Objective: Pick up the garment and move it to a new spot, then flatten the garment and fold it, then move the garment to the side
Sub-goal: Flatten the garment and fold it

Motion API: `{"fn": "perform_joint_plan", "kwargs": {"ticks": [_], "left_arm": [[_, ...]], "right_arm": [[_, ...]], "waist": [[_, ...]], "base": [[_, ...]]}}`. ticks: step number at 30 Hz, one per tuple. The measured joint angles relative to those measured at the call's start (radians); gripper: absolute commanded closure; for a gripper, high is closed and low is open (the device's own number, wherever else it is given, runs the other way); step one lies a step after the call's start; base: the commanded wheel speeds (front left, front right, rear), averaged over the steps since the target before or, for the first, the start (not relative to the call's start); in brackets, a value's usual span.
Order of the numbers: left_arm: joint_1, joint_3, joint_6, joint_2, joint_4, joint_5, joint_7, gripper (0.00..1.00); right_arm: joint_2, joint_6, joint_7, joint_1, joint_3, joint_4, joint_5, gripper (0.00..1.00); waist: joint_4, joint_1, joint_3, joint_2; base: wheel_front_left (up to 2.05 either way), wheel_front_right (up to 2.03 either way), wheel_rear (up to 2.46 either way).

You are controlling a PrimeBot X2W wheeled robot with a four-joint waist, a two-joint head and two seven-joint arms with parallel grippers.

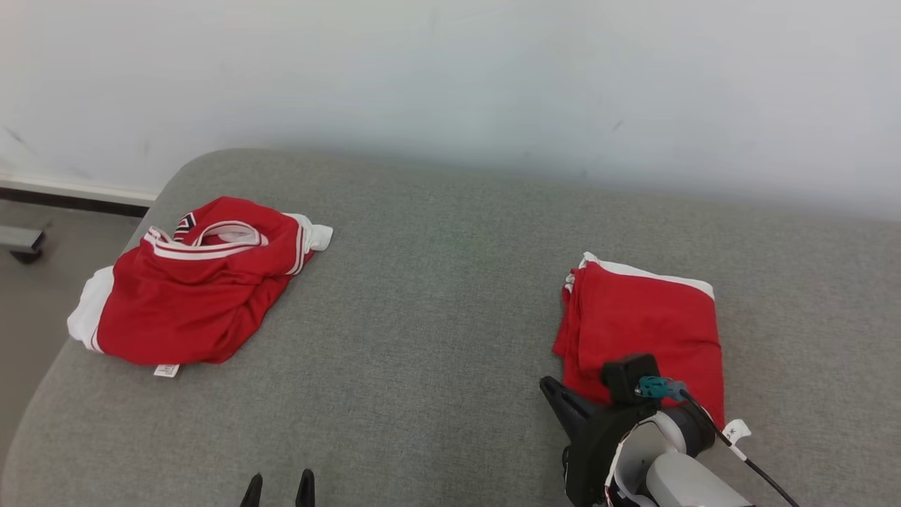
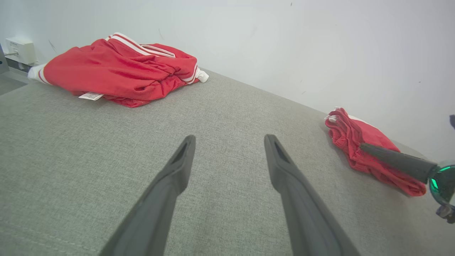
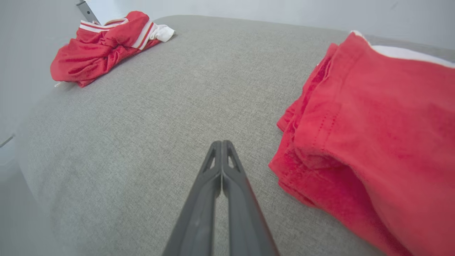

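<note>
A folded red garment with a white edge lies at the right of the grey padded surface. At the far left sits a crumpled red garment with white stripes, a white label at its near edge. My right gripper is shut and holds nothing. It sits just left of the folded garment's near left corner, over bare surface. My left gripper is open and holds nothing, at the near edge, pointing over the bare middle.
The grey fabric surface has a rounded far left corner and drops off to the floor on the left. A pale wall runs right behind it. A wide bare stretch lies between the two garments.
</note>
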Motion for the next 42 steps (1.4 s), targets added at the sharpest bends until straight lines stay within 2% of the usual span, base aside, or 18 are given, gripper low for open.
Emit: {"fn": "perform_joint_plan", "kwargs": {"ticks": [7,8,9,10,16,26,33,42], "left_arm": [[0.031,0.037,0.000,-0.003,-0.003,0.000,0.000,0.00],[0.036,0.045,0.000,-0.004,-0.004,0.000,0.000,0.00],[0.040,0.052,0.000,-0.004,-0.006,0.000,0.000,0.00],[0.044,0.063,0.000,-0.004,-0.007,-0.001,0.000,0.00],[0.056,0.119,0.000,-0.007,-0.012,-0.002,0.000,0.00],[0.065,0.194,0.000,-0.012,-0.037,0.015,0.000,0.00],[0.059,0.213,0.000,-0.012,-0.029,0.037,0.000,0.00],[0.040,0.235,0.000,-0.006,0.022,0.049,0.000,0.00]], "right_arm": [[-0.051,0.000,-0.058,0.031,-0.007,-0.106,0.028,1.00],[-0.060,0.000,-0.063,0.047,-0.017,-0.121,0.028,0.71],[-0.069,0.000,-0.072,0.063,-0.033,-0.138,0.028,0.27],[-0.077,0.000,-0.080,0.078,-0.048,-0.156,0.028,0.00],[-0.097,0.000,-0.104,0.190,-0.180,-0.268,-0.003,0.00],[-0.071,0.000,-0.109,0.335,-0.339,-0.447,-0.093,0.00],[-0.047,0.000,-0.141,0.407,-0.397,-0.492,-0.129,0.00],[-0.045,0.000,-0.165,0.423,-0.426,-0.454,-0.139,0.00]], "waist": [[-0.042,0.0000,-0.027,0.0000],[-0.050,0.0000,-0.031,0.0000],[-0.058,0.0000,-0.034,0.0000],[-0.066,0.0000,-0.037,0.0000],[-0.123,0.0000,-0.054,0.0000],[-0.223,0.0000,-0.066,0.0000],[-0.271,0.0000,-0.074,0.0000],[-0.315,0.0001,-0.080,0.0000]], "base": [[0.00,0.00,0.00],[0.00,0.00,0.00],[0.00,0.00,0.00],[0.00,0.00,0.00],[0.00,0.00,0.00],[0.00,0.00,0.00],[0.00,0.00,0.00],[0.00,0.00,0.00]]}}
